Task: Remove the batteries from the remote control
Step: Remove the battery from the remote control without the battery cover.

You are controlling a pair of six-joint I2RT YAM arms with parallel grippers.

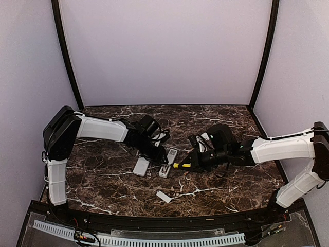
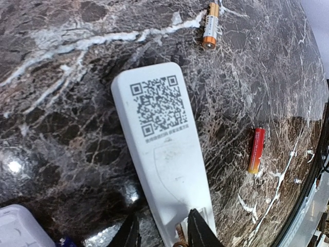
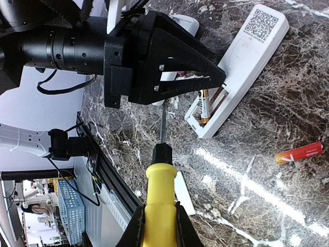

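A white remote [image 2: 159, 154] lies face down with a QR code on its back and its battery compartment [image 3: 205, 108] open. Two gold-orange cells [image 3: 208, 103] sit inside. A red battery [image 2: 256, 150] lies loose on the marble and also shows in the right wrist view [image 3: 299, 153]. Another orange-tipped cell [image 2: 209, 24] lies farther off. My left gripper [image 2: 163, 229] is open. One finger is over the compartment end and the other is on the table beside the remote. My right gripper [image 3: 159, 221] is shut on the yellow-handled screwdriver [image 3: 159, 195], whose shaft points toward the left gripper.
A second white remote [image 1: 141, 165] lies to the left of the first one [image 1: 168, 160]. A flat white back cover [image 1: 164, 196] lies nearer the front edge and also shows in the right wrist view [image 3: 183, 193]. A black rail [image 1: 154, 221] bounds the front.
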